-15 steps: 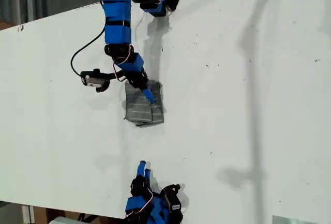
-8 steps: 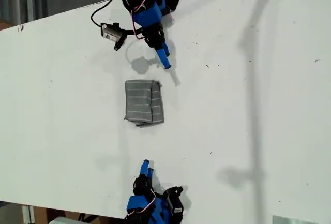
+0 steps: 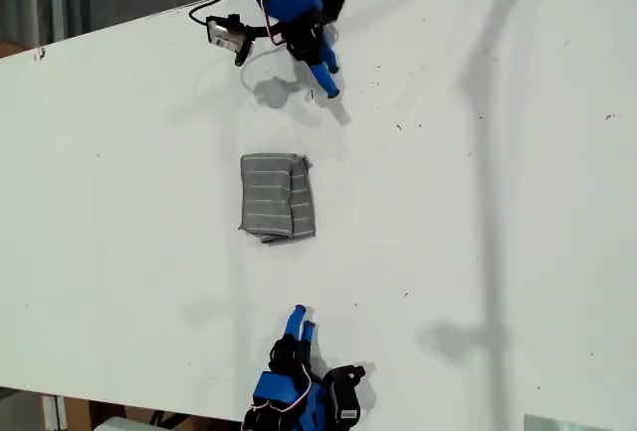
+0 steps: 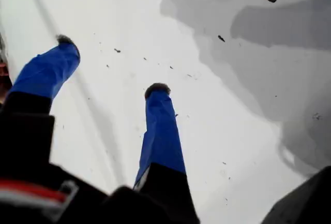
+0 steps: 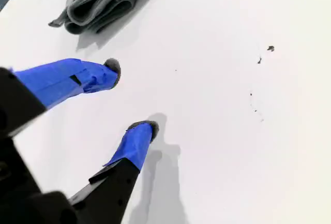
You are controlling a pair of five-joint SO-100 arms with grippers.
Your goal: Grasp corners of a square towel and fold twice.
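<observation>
Second wrist view: my second gripper (image 5: 132, 97) stood with jaws parted and empty; the towel (image 5: 101, 1) lay ahead of its tips, apart from them, folded into a compact packet. My first gripper (image 4: 111, 66) was likewise spread and empty over bare table (image 4: 222, 131), no cloth in sight. Exterior view showed the packet mid-table, between both arms.
</observation>
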